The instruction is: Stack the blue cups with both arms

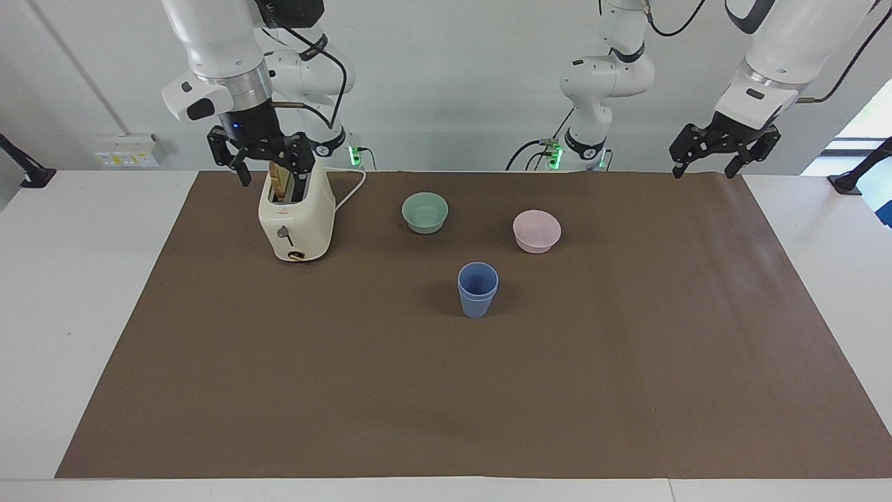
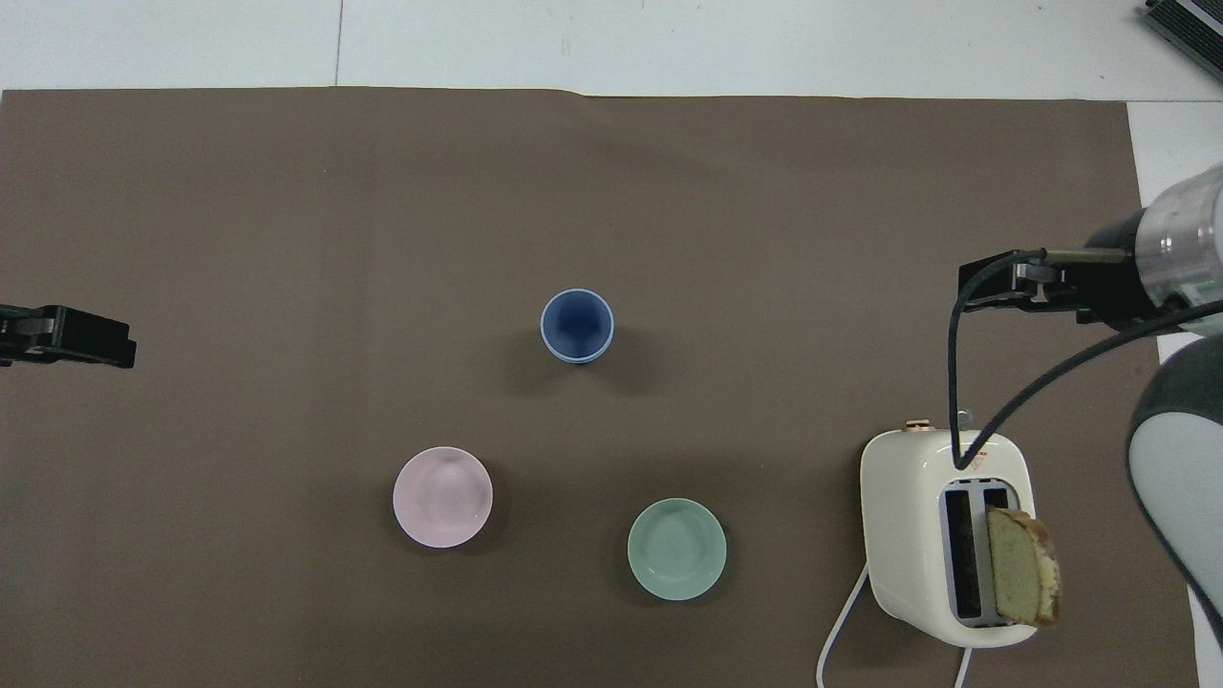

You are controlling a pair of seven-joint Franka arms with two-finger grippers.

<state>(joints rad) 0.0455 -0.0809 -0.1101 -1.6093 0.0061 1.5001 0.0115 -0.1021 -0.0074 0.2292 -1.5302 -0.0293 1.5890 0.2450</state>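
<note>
Facing view, right gripper (image 1: 265, 159) open, empty, above toaster (image 1: 296, 219), blue cups (image 1: 477, 289) stacked

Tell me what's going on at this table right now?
The blue cups already sit nested as one stack mid-mat, farther from the robots than the green bowl and pink bowl. Neither arm holds anything. The right pincer hangs open above the toaster, which has a bread slice standing in a slot. The left pincer waits open over the mat's edge at its own end.

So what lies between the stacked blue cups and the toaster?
Nothing: in the overhead view only bare brown mat separates the blue cups from the toaster. The green bowl sits nearer the robots, off that line.
</note>
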